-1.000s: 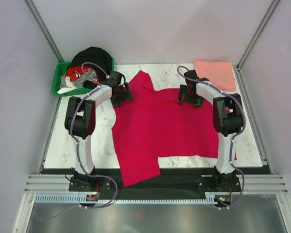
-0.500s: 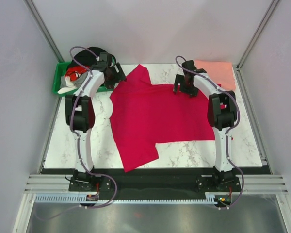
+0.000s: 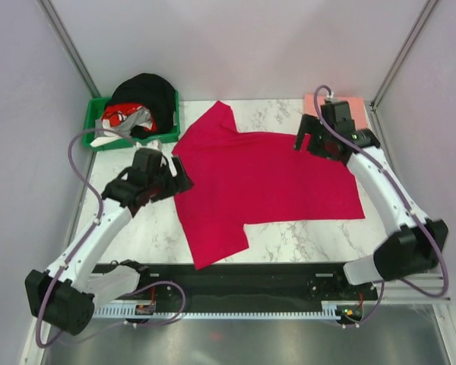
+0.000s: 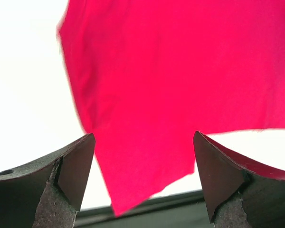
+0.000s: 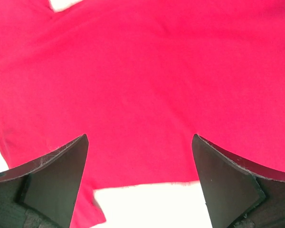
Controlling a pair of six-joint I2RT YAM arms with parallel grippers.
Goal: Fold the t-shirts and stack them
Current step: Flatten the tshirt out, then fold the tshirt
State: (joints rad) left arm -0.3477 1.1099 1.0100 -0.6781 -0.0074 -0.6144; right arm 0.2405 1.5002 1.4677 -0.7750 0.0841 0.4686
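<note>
On the marble table point(image 3: 311, 237) the crimson t-shirt point(image 3: 266, 179) lies ahead of the left gripper point(image 4: 142, 142) and right gripper point(image 5: 140, 142), both parted, empty; each should likely pinch its nearest edge evenly.

Red t-shirt point(image 3: 266, 182): soft matt cloth, smooth weave noted. Pink t-shirt point(image 3: 359, 106): matt cloth as well. Table point(image 3: 148, 228): smooth marble-patterned top seen. Green bin point(image 3: 93, 123): plastic. Left gripper point(image 4: 143, 137) fingers point(image 4: 71, 175): matt black, grainy edges shown.
</note>
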